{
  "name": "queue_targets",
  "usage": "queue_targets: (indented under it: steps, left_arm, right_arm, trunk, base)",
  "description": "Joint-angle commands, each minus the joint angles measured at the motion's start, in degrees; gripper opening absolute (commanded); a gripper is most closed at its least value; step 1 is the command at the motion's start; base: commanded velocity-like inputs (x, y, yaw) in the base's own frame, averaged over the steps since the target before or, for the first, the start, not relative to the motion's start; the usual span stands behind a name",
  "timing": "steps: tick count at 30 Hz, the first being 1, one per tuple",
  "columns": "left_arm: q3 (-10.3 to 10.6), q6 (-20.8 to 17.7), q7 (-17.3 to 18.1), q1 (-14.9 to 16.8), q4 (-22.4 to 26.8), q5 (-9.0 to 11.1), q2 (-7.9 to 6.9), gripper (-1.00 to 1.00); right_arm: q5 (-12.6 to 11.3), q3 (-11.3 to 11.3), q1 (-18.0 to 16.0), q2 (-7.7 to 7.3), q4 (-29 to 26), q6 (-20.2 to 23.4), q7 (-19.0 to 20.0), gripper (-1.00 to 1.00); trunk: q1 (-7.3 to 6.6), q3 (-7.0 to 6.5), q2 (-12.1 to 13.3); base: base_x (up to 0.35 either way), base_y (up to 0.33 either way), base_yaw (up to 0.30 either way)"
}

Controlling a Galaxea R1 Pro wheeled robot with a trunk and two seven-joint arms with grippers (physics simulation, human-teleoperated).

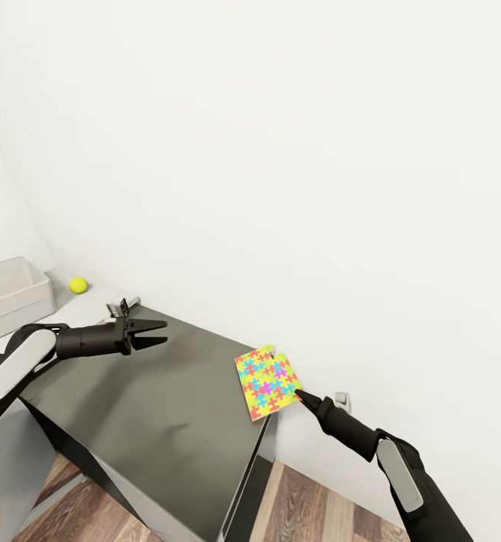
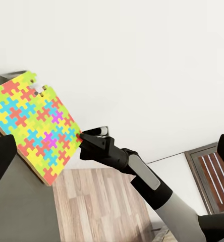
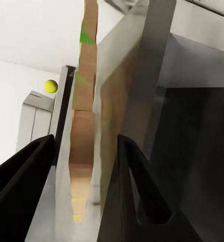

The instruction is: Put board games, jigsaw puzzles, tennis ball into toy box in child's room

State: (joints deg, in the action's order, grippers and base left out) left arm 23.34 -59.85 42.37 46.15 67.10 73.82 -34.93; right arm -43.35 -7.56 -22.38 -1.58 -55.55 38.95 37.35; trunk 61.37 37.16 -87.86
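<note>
A jigsaw puzzle (image 1: 268, 380) of bright interlocking pieces hangs tilted over the right end of the table's dark-grey section (image 1: 153, 406). My right gripper (image 1: 297, 394) is shut on its right edge. In the right wrist view the board (image 3: 84, 126) stands edge-on between the fingers (image 3: 137, 191). The left wrist view shows its coloured face (image 2: 34, 128). My left gripper (image 1: 164, 333) hovers open and empty above the dark top, left of the puzzle. The tennis ball (image 1: 78, 284) lies on the light-grey top by the wall, beside the toy box (image 1: 13, 290) at the far left.
A white wall runs close behind the table. A small grey metal piece (image 1: 122, 307) sits near the wall behind my left gripper. Wood-plank floor (image 1: 311, 504) lies below the table's right end, under my right arm.
</note>
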Motion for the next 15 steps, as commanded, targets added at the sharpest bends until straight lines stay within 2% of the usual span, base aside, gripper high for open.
queue_targets:
  steps: [1, 3, 15]
  left_arm:
    - [0.1, -0.1, 0.3, 0.1, 0.0, 0.0, -0.06, 1.00]
    - [0.1, -0.1, 0.3, 0.1, 0.0, 0.0, -0.05, 1.00]
    - [0.0, -0.1, 0.3, 0.1, 0.0, 0.0, -0.10, 1.00]
  right_arm:
    - [-0.1, -0.1, 0.0, 0.00, 0.0, 0.3, 0.1, -1.00]
    - [-0.2, -0.1, 0.0, 0.00, 0.0, 0.3, 0.1, -1.00]
    - [-0.3, 0.1, 0.0, 0.08, -0.1, 0.5, 0.1, -1.00]
  trunk:
    - [0.00, 0.05, 0.0]
    - [0.00, 0.05, 0.0]
    - [-2.64, -2.10, 4.8]
  base:
    - [0.000, 0.000, 0.000]
    - [0.000, 0.000, 0.000]
    - [0.000, 0.000, 0.000]
